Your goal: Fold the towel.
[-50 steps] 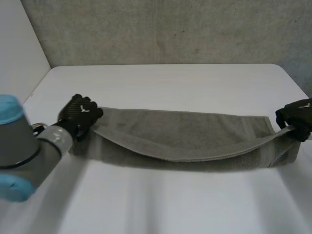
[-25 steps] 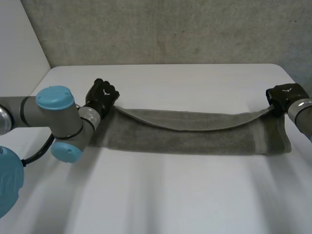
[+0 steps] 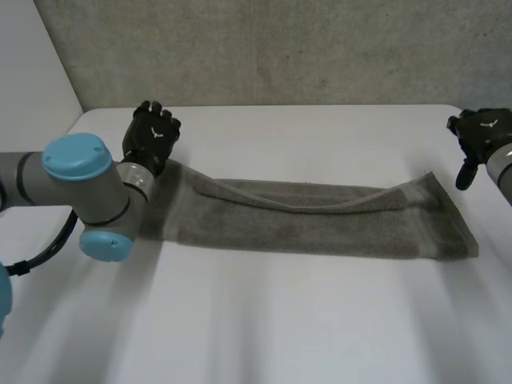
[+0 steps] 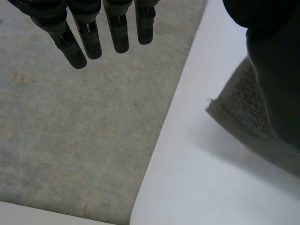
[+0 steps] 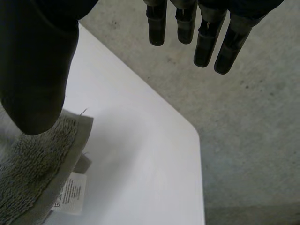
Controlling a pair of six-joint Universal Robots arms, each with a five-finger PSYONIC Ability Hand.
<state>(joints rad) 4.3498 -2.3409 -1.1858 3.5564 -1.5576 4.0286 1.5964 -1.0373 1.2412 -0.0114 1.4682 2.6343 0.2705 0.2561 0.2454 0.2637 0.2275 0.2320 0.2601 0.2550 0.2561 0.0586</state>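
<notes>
My left arm [image 3: 80, 184] reaches in by the left end of the towel [image 3: 320, 224]. My left hand [image 3: 152, 136] is up at the far left corner of the towel. Its fingers [image 4: 117, 33] are straight and spread a little, and they hold nothing. In my left wrist view a corner of the towel [image 4: 243, 112] is raised off the surface just beside my thumb [image 4: 272, 70].

The towel is grey and long. It lies on the white surface [image 3: 280, 320], folded the long way into a thin strip, with the corners of the top layer still raised. The edge of the top layer dips in a soft curve along the far side of the towel. Behind the towel, past the surface, there is a grey wall [image 3: 280, 48].

My right hand [image 3: 480, 132] is past the far right corner of the towel and is not touching it. Its fingers [image 5: 206, 42] hang straight and apart, with nothing in them. In my right wrist view the right corner of the towel [image 5: 33, 173] is under my thumb [image 5: 37, 70]. A small white label [image 5: 70, 192] sticks out from that corner of the towel.
</notes>
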